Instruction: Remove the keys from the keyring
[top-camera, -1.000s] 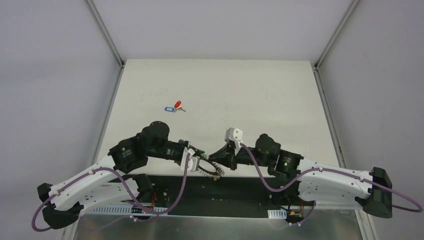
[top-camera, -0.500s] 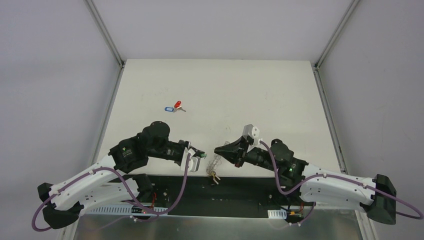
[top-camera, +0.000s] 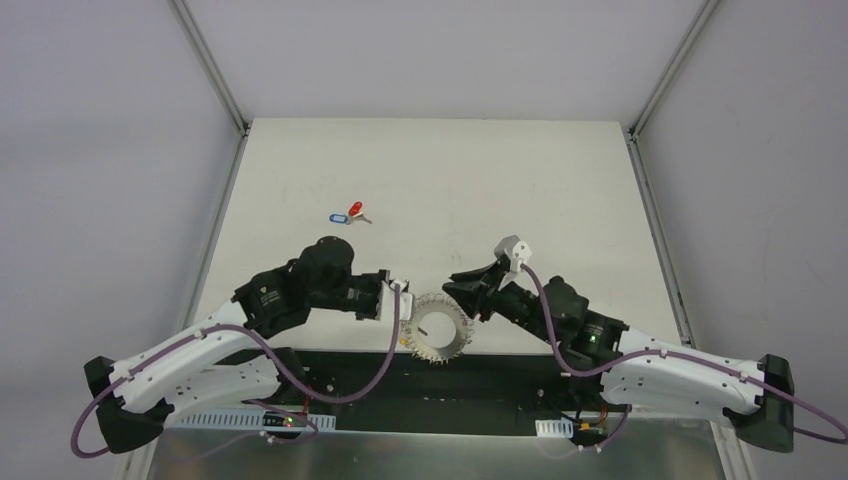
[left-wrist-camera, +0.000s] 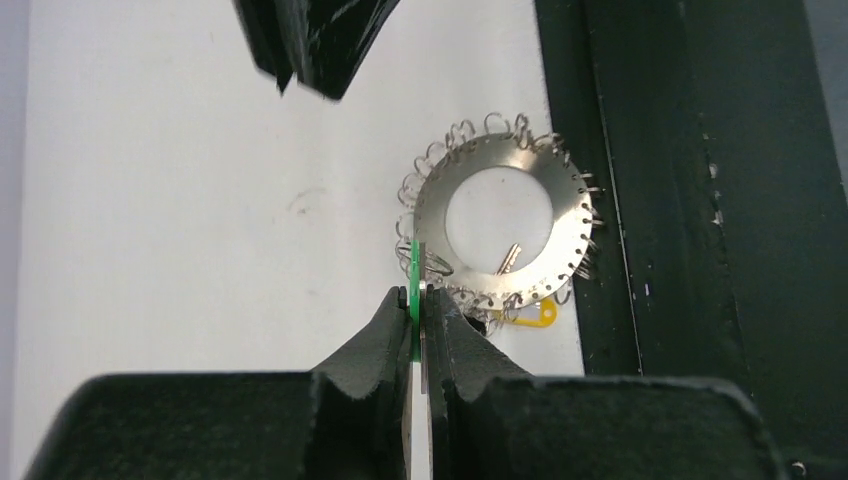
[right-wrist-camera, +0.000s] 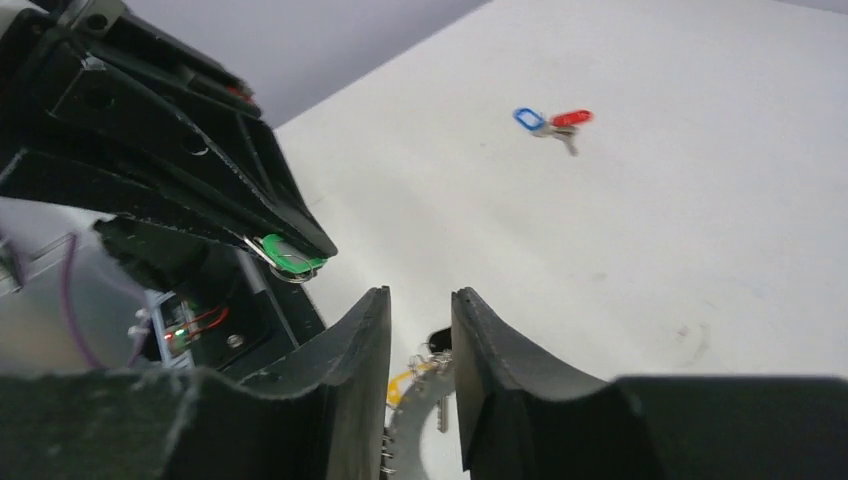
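Note:
The keyring (top-camera: 453, 322) lies flat on the table by its near edge, a silvery disc (left-wrist-camera: 566, 232) fringed with wire loops. A yellow key (left-wrist-camera: 531, 316) and a black-headed key (left-wrist-camera: 510, 258) still hang on it. My left gripper (left-wrist-camera: 418, 292) is shut on a green key (left-wrist-camera: 412, 265), held edge-on just left of the ring (right-wrist-camera: 415, 440). My right gripper (right-wrist-camera: 420, 296) hovers above the ring with its jaws apart and nothing between them. In the top view the left gripper (top-camera: 401, 299) and the right gripper (top-camera: 453, 291) flank the ring. A red key (top-camera: 354, 209) and a blue key (top-camera: 337, 217) lie further out.
The black base strip (left-wrist-camera: 680, 250) runs along the table's near edge, right beside the ring. The two arms' fingers stand apart on either side of the ring. The red and blue keys (right-wrist-camera: 552, 120) sit on the white table's left-middle.
The ring has dropped from between the two grippers and now lies flat on the table. My right gripper pulled back to the right and opened. The left gripper stayed shut on the green key.

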